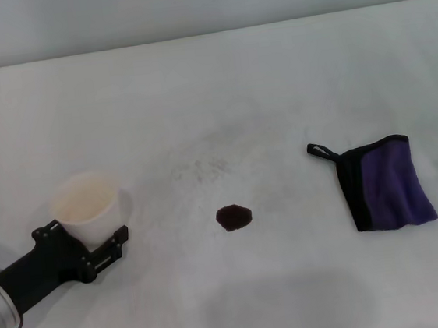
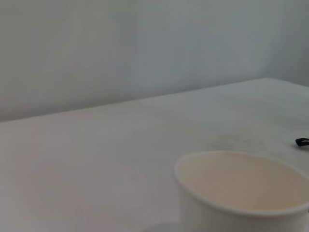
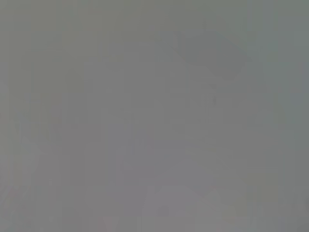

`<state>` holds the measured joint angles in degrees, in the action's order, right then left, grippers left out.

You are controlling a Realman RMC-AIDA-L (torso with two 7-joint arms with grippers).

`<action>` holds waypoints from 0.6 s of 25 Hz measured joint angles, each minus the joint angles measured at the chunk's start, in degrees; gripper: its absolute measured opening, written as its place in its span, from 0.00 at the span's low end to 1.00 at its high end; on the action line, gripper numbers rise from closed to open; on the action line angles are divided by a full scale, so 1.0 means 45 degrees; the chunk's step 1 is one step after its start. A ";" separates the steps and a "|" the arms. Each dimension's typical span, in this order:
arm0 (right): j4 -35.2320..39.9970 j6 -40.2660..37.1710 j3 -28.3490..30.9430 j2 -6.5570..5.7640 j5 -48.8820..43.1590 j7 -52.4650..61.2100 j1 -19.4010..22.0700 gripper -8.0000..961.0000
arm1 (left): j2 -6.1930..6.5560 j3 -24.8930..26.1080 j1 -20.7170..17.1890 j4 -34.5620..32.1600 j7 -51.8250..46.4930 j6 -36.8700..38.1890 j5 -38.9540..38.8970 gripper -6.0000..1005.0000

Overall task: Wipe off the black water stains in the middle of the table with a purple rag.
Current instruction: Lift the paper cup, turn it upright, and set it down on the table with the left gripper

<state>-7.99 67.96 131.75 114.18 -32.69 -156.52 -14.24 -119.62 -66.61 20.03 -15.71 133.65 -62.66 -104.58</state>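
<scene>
Status: wiping not started. Nearest the robot, the left pincer (image 1: 90, 244) sits low at the left of the counter (image 1: 219, 86), fingers spread around the base of a white paper cup (image 1: 86, 200) — whether they press its wall cannot be told. The black water stain (image 1: 233, 216) lies intact mid-counter, well apart from the cup. The purple rag (image 1: 384, 183) lies folded to the right of the stain, ungripped. The right pincer is out of view. Remaining — grasp rag, wipe stain.
</scene>
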 joint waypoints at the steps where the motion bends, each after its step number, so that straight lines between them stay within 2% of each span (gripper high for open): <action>1: -0.0001 0.0000 0.0000 0.0004 0.0000 0.0000 0.0000 0.59 | 0.0000 0.0000 -0.0034 0.0034 0.0007 -0.0004 -0.0001 0.70; 15: -0.0025 0.0015 -0.0093 0.0050 0.0000 -0.0004 -0.0010 0.59 | -0.0015 0.0013 -0.0277 0.0391 0.0918 -0.0031 -0.0515 0.70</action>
<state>-8.10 68.03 131.33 114.40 -32.69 -156.54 -14.28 -119.69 -66.56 18.79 -13.96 137.77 -62.80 -106.90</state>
